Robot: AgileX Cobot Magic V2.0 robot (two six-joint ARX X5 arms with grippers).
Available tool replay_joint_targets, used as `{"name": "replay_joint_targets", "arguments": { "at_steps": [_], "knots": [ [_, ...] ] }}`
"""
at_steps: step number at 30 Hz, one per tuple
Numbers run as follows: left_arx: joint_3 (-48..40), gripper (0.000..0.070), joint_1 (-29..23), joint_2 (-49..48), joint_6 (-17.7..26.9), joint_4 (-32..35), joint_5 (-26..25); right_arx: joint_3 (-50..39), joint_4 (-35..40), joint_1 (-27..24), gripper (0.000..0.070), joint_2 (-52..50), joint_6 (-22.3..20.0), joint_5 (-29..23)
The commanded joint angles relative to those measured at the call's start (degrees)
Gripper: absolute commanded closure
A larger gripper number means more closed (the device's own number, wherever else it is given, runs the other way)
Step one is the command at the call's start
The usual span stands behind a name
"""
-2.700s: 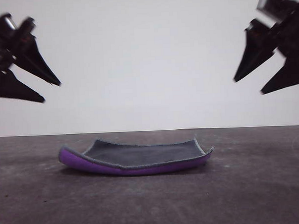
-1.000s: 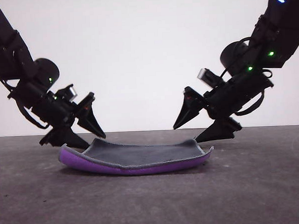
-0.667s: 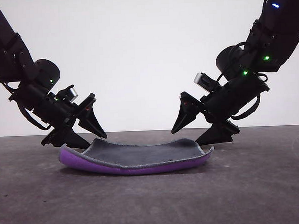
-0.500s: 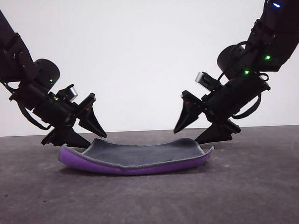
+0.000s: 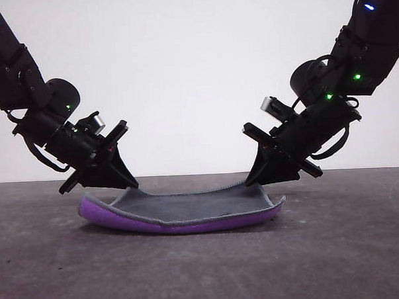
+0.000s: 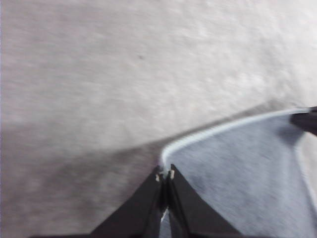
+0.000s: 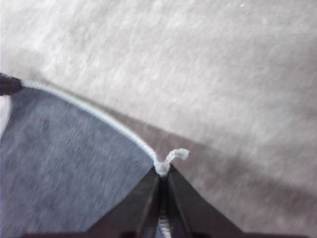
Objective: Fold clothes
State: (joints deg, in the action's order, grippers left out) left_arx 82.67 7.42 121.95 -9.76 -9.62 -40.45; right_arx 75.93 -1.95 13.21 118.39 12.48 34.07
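The clothes [image 5: 182, 208] are one thick rectangular cloth lying on the table, dark grey side up, purple underside showing along the near edge, with a light stitched border. My left gripper [image 5: 129, 185] is shut on the cloth's far left corner; the left wrist view shows the closed fingers [image 6: 165, 176] pinching the border of the cloth [image 6: 247, 168]. My right gripper [image 5: 251, 182] is shut on the far right corner; in the right wrist view the fingers [image 7: 163, 174] clamp the corner, where a small thread loop of the cloth [image 7: 64, 158] sticks out.
The dark grey table [image 5: 205, 268] stretches wide in front of and beside the cloth. A plain white wall [image 5: 183, 71] stands behind. Both arms slant down from the upper corners toward the cloth's far corners.
Both grippers, open over the far corners half a second ago, have shut on them. The far edge of the cloth has risen slightly at both corners.
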Motion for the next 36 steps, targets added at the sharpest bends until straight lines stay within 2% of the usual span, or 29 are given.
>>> {"name": "replay_joint_targets", "arguments": {
  "at_steps": [1,10,17,22,25,27,36],
  "knots": [
    [1.29,0.0698,0.32,0.24,0.02,-1.3,-1.17,2.44,-2.5,-0.01,0.0695,1.4,-1.65,1.81],
    [1.29,0.0698,0.38,-6.46,3.52,-11.47,-1.35,9.09,-22.22,0.14,0.0695,-1.14,-9.69,3.21],
    [1.29,0.0698,0.61,-11.22,7.65,-22.33,-1.21,9.63,-31.82,0.16,0.0695,-5.58,-12.95,3.5],
    [1.29,0.0698,1.28,-13.23,11.86,-29.55,2.44,9.63,-38.36,0.35,0.0695,-6.84,-15.76,3.47],
    [1.29,0.0698,1.45,-13.7,13.63,-33.03,2.77,9.63,-42.33,0.75,0.0695,-6.86,-17.66,3.47],
    [1.29,0.0698,1.62,-13.73,14.63,-34.88,2.78,9.63,-44.15,1.12,0.0695,-6.86,-18.98,3.4],
    [1.29,0.0698,1.84,-13.73,15.73,-39.06,3.09,9.63,-47.44,3.41,0.0695,-6.86,-19.57,3.44]
  ]
}}
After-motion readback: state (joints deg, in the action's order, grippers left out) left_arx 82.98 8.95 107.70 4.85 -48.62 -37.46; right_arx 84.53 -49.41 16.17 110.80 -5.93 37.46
